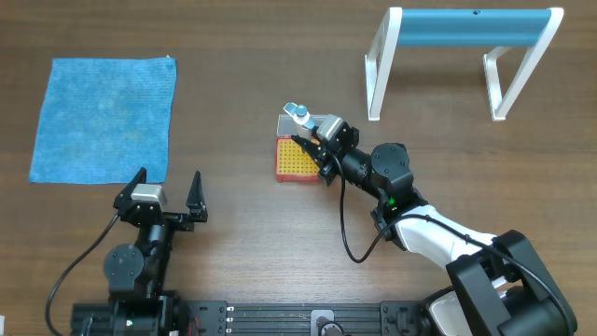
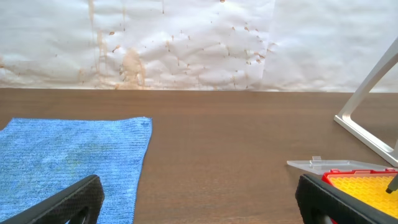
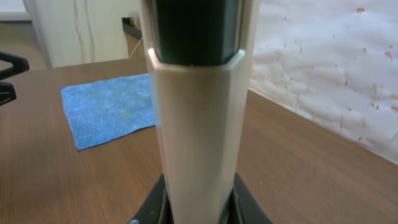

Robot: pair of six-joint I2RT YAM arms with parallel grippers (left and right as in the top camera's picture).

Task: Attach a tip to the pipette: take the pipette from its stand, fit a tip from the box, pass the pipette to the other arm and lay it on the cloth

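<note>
Closest to the lens in the right wrist view stood the pipette point(image 3: 199, 124), its pale barrel rising upright out of the right gripper point(image 1: 312, 157), whose fingers were clamped on it. From above, the pipette's top showed just beyond the tip box point(image 1: 297, 161), with the gripper over the box's orange tray and the clear lid point(image 2: 329, 165) lying open behind it. The stand point(image 1: 466, 28) at the far right corner was bare, so I judged the first step done and the tip-fitting step in hand.

Whether a tip was already seated could not be told, as the lower end was hidden. The next move seemed to call for a straight, vertical press into one hole of the tray, then a clean lift clear of the rim without dragging the box.

Open room was generous. The left gripper point(image 1: 163, 187) hung near its base with its fingers point(image 2: 62, 202) wide apart, just beside the near right corner of the cloth point(image 1: 103, 119). Bare table point(image 1: 242, 215) lay between the two arms for the handover. The stand was well apart from that path, and the cloth sat near the table's left edge.
</note>
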